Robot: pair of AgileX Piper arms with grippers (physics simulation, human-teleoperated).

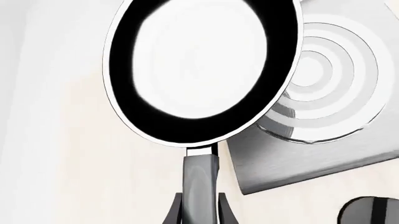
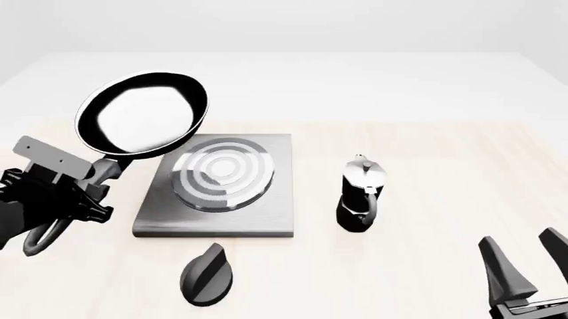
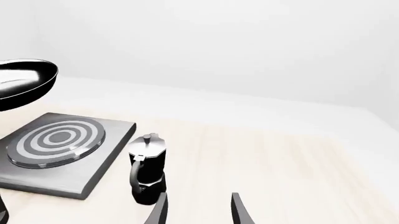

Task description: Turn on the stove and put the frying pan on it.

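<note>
The frying pan hangs tilted in the air above the stove's far left corner, its black rim and glossy inside facing the camera. My left gripper is shut on the pan's long handle, one finger on each side. The stove, a grey slab with silver ring burner, lies flat on the table, partly under the pan. In the right wrist view the pan shows above the stove. My right gripper stands open at the near right, holding nothing.
A black oval knob lies on the table in front of the stove. A black-and-silver moka pot stands upright to the stove's right, between it and my right gripper. Light wooden tabletop spreads beyond.
</note>
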